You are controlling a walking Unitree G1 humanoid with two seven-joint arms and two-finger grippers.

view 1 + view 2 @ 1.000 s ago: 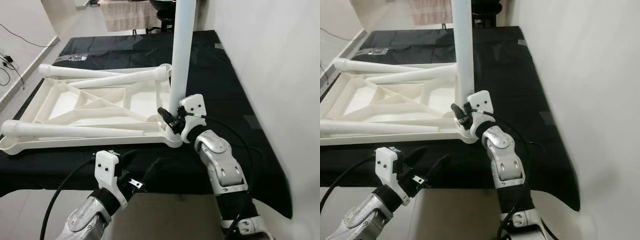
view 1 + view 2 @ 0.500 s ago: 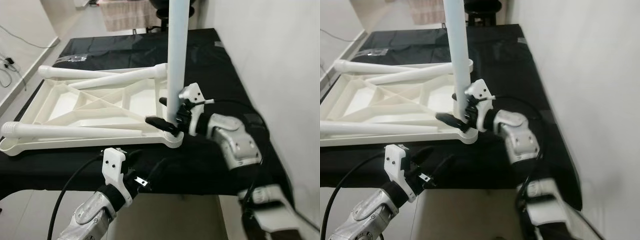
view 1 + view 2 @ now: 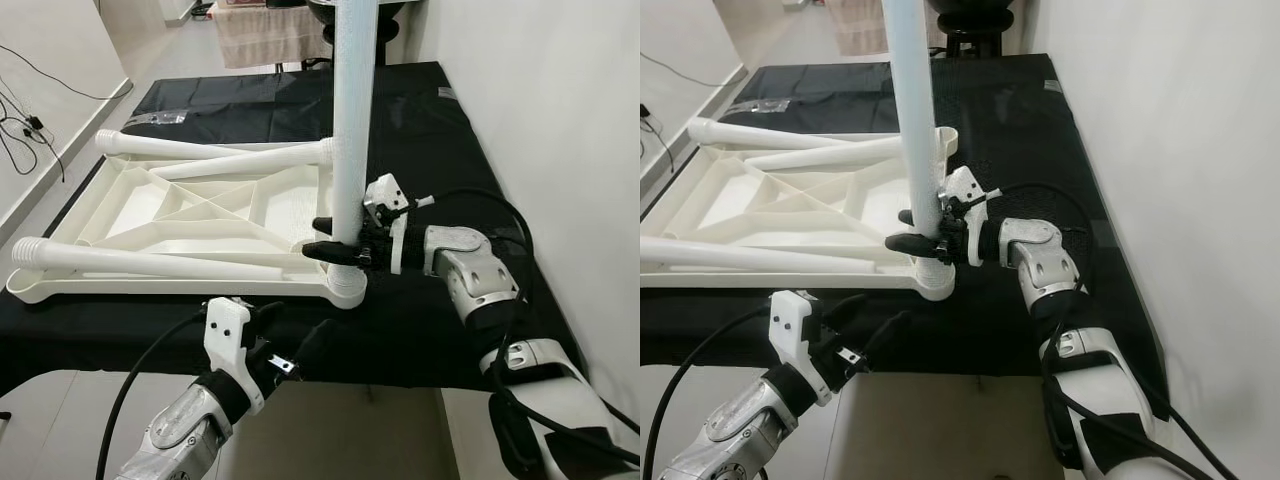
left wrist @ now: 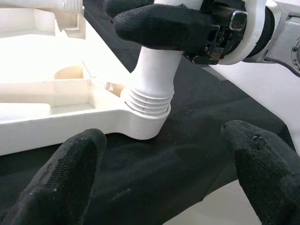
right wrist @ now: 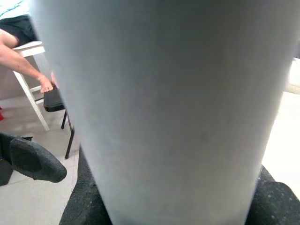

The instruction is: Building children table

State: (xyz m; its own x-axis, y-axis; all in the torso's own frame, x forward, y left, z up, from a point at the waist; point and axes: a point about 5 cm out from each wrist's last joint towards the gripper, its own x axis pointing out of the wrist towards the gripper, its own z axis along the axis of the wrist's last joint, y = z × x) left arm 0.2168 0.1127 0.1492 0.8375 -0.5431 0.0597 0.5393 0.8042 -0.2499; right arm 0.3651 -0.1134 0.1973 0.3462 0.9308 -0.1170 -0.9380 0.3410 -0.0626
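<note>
At near corner socket [image 4: 145, 123] of upturned tabletop [image 3: 150, 205]: keep right gripper [image 3: 335, 240] clamped on upright leg [image 3: 352, 120], rotate squarely until threads seat; left gripper [image 3: 290, 345] spread, idle.

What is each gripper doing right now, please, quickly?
Left gripper: open, holding nothing, just off the black-covered table's near edge.
Right gripper: shut on the upright white plastic table leg, just above its threaded base.

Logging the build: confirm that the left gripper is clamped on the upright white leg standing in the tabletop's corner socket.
Wrong arm. The right gripper is clamped on the upright white leg, as the left eye view shows; the left gripper is open at the table's near edge.
</note>
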